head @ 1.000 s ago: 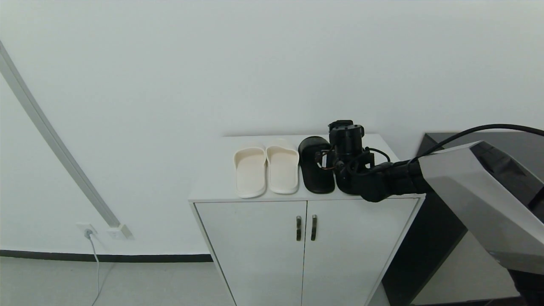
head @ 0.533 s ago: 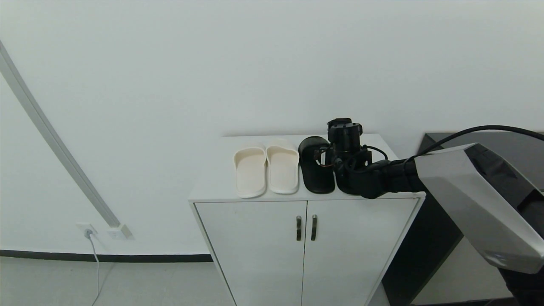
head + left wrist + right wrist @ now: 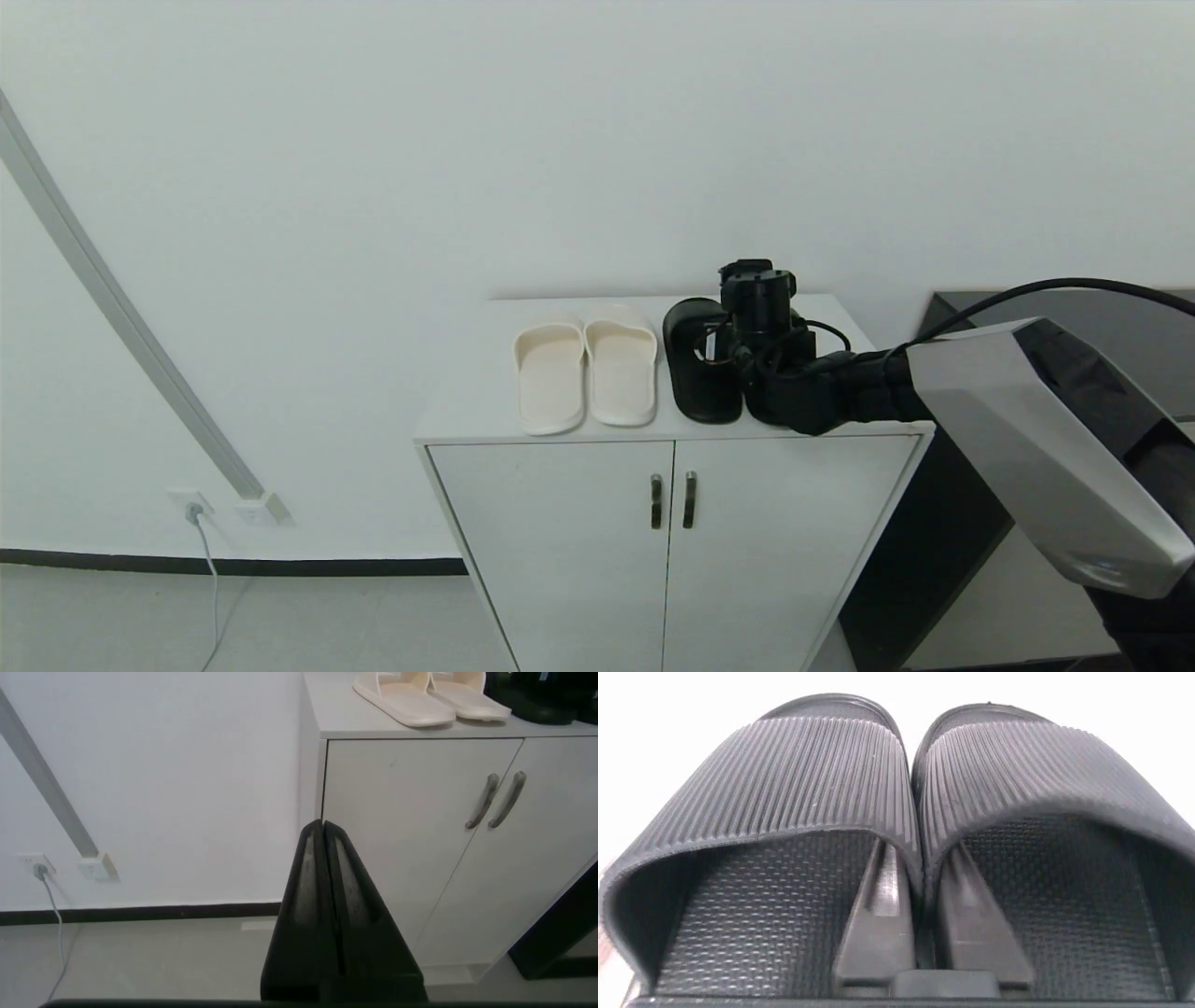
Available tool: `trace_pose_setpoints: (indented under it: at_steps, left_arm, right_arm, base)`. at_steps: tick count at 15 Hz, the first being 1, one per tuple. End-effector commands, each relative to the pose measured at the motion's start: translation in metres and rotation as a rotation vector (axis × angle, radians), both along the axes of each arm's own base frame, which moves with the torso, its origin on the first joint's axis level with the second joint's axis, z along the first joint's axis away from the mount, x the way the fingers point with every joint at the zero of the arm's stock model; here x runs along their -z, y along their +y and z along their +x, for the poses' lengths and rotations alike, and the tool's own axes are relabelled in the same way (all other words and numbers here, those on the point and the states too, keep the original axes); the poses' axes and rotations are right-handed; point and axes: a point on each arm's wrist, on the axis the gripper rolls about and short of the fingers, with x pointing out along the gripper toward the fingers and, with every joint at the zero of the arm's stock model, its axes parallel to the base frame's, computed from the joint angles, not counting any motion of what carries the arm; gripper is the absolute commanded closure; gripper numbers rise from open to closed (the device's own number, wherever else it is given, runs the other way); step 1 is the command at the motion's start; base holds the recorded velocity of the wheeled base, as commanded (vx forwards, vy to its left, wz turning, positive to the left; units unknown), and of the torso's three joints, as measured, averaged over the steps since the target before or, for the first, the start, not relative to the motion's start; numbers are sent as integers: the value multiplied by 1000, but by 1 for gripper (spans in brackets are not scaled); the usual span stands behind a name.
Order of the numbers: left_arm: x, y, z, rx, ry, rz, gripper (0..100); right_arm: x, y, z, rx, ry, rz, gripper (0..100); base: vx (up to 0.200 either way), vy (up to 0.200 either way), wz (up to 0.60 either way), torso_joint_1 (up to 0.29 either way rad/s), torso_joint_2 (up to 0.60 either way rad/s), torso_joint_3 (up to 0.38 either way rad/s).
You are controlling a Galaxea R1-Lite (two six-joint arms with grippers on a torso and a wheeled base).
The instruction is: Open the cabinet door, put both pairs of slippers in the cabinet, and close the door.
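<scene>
Left hand: low, in front of the cabinet and off toward its left side. The two fingers are pressed flat together with nothing between them.

Cabinet: white, two doors, both closed. Two dark upright handles sit side by side at the middle seam.

Cabinet top: white slippers lie side by side, touching, soles down, heels at the front edge and toes toward the wall. They sit on the left half of the top.

Black slippers: just right of the white pair, on the right half of the top, close to it but apart. Ribbed straps, pebbled footbeds, the two set tight against each other. They rest on the top.

Right hand: at the black pair, arm coming in from the right over the cabinet's right front corner. One finger lies inside each slipper, under the straps. The fingers are drawn close, clamping the two adjoining inner sides of the pair between them.

Behind: plain white wall. A grey strip slants down it at left to an outlet with a cord, near the floor. A black unit stands just right of the cabinet.
</scene>
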Motion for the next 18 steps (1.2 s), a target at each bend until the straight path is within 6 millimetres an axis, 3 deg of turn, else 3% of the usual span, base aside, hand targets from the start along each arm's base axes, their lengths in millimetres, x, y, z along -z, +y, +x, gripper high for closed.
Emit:
trace_pose_setpoints:
  at_steps: [1, 3, 5, 8, 10, 13, 15, 18]
  left_arm:
    - [0, 0, 0, 0, 1, -2, 100]
    - [0, 0, 0, 0, 1, 0, 100]
    - [0, 0, 0, 0, 1, 1, 100]
    - [0, 0, 0, 0, 1, 3, 100]
    - [0, 0, 0, 1, 1, 3, 100]
    - [0, 0, 0, 0, 1, 3, 100]
    - [0, 0, 0, 1, 1, 3, 100]
    - [0, 0, 0, 1, 1, 3, 100]
  right_arm:
    - [-3, 0, -1, 0, -6, 1, 100]
    - [-13, -2, -5, 1, -23, 11, 100]
    - [-30, -6, -22, -10, -22, 5, 100]
    - [-63, -12, -69, -71, -23, -13, 100]
    - [-84, -18, -119, -186, -11, -10, 100]
    - [-90, -32, -176, -397, 35, -4, 100]
    - [-87, -52, -210, -542, 75, -5, 100]
    - [-76, -66, -245, -698, 120, 4, 100]
  base:
    - [0, 0, 0, 0, 0, 0]
    - [0, 0, 0, 0, 0, 0]
    - [0, 0, 0, 0, 0, 0]
    - [0, 0, 0, 0, 0, 0]
    - [0, 0, 0, 0, 0, 0]
    - [0, 0, 0, 0, 0, 0]
    - [0, 0, 0, 0, 0, 0]
    - [0, 0, 0, 0, 0, 0]
